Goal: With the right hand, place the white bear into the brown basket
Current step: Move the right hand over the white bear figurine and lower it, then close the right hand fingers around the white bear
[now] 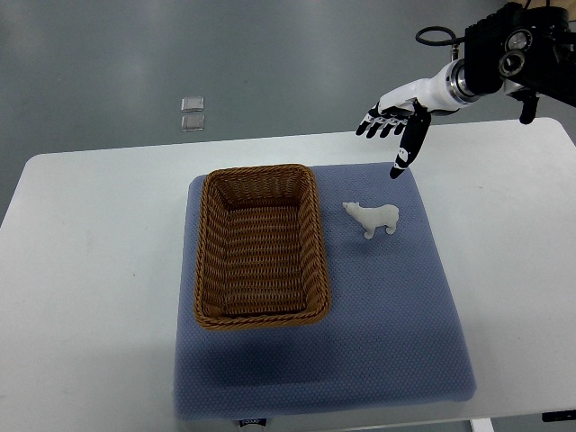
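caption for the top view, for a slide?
Right hand open above the blue mat's far edge, white bear standing beside the empty brown basket.

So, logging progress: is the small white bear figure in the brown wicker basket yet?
Out. The white bear stands on the blue mat, right of the empty basket.

White bear (373, 218): small polar-bear figurine, standing upright on four legs, side-on, head toward basket. Sits on blue mat, just beside basket's right wall, not touching, level with its far half.

Brown basket (261, 245): woven wicker, rectangular, open top, upright, nothing inside. Long axis runs away from robot. Sits on left-centre of mat, near rim slightly skewed.

Bear not held; outside basket.
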You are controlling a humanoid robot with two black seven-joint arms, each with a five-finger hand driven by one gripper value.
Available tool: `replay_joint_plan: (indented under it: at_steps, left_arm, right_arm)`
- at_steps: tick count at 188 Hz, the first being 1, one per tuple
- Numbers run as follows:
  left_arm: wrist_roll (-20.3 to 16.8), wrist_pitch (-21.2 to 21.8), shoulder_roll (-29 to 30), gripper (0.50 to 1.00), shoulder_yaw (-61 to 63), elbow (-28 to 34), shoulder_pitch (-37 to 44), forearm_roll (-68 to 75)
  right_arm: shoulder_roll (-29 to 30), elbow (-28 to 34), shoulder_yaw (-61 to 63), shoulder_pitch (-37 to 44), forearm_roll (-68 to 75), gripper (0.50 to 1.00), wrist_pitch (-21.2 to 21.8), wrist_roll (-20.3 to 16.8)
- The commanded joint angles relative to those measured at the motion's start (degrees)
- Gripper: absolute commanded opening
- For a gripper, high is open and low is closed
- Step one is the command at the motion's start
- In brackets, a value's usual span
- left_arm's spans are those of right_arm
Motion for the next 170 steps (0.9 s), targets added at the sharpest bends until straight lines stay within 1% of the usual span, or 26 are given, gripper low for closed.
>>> replay_joint_plan:
  at_steps: [1, 12, 41, 60, 74, 84, 116, 131, 151, 160, 170]
  left_arm:
    - [0.02, 0.06, 0.00, 1.000, 0.00, 0.07, 0.00, -0.12]
    - [0.02, 0.06, 0.00, 1.000, -0.09, 0.07, 0.00, -0.12]
    - [0.02, 0.06, 0.00, 1.000, -0.09, 0.25, 0.00, -0.12]
    - [0.02, 0.06, 0.00, 1.000, 0.00, 0.42, 0.00, -0.12]
    - [0.02, 0.06, 0.00, 1.000, -0.09, 0.42, 0.00, -0.12]
    - [0.02, 0.06, 0.00, 1.000, -0.09, 0.42, 0.00, -0.12]
    - [0.02, 0.06, 0.00, 1.000, -0.09, 0.60, 0.00, -0.12]
    - [0.02, 0.06, 0.00, 1.000, -0.09, 0.60, 0.00, -0.12]
    - [0.02, 0.06, 0.00, 1.000, -0.09, 0.60, 0.00, -0.12]
    - [0.02, 0.14, 0.00, 1.000, -0.09, 0.69, 0.00, -0.12]
    - [0.02, 0.15, 0.00, 1.000, 0.00, 0.69, 0.00, -0.20]
  right_arm:
    - [1.30, 0.67, -0.57, -0.07, 0.13, 0.928, 0.01, -0.02]
    - [1.65, 0.67, -1.01, -0.95, 0.13, 0.926, -1.59, 0.07]
    - [3.32, 0.67, -1.27, -3.76, -0.92, 0.926, -3.00, 0.16]
    - [3.93, 0.58, -1.27, -5.52, -2.77, 0.924, -6.43, 0.24]
    - [4.81, 0.41, -1.36, -7.28, -4.88, 0.913, -8.80, 0.42]
    - [4.90, 0.41, -1.36, -7.89, -5.67, 0.911, -9.76, 0.51]
    - [4.90, 0.41, -1.27, -9.74, -6.55, 0.897, -10.56, 0.60]
    - [4.99, 0.41, -1.27, -10.53, -6.81, 0.872, -11.43, 0.68]
    - [5.52, 0.41, -1.36, -11.50, -6.90, 0.860, -11.96, 1.39]
    - [5.52, 0.41, -1.27, -12.02, -7.60, 0.834, -11.96, 1.74]
    - [5.60, 0.41, -1.27, -12.64, -8.48, 0.829, -12.05, 1.91]
